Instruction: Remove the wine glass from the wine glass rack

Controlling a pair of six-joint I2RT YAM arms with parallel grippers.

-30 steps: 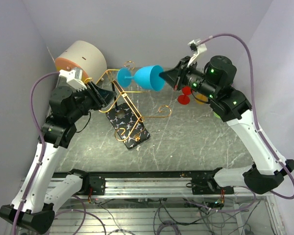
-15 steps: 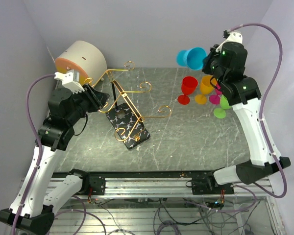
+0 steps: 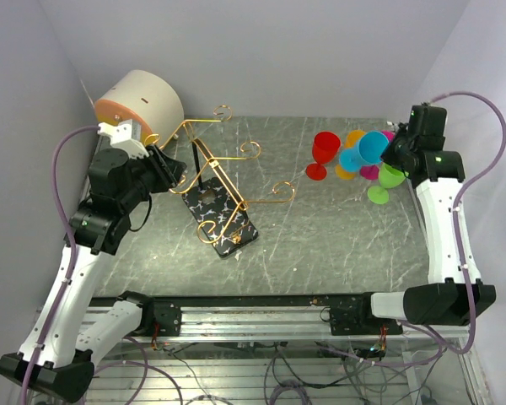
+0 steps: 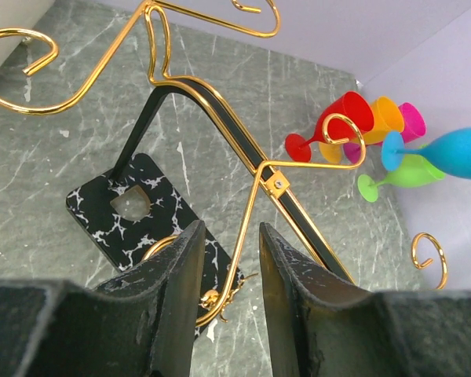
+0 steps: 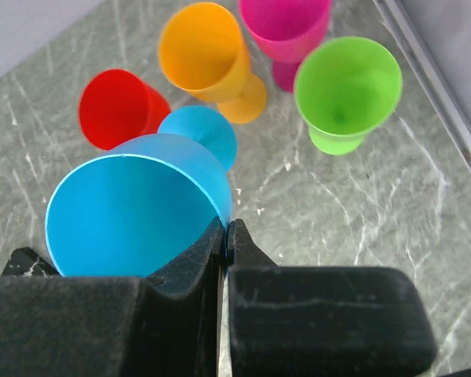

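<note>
**Placing step.** The right gripper is pinching the rim of the blue wine glass and holding it tilted, clear of the wine glass rack well to its left. The red glass and orange glass are crowding beneath its foot. Lowering onto bare table looks safest, foot levelled first. The left gripper is sitting at the rack wire, jaws narrowly apart; whether it is gripping cannot be told.

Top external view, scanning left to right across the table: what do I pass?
Beige drum → wine glass rack → red glass → blue wine glass
</note>
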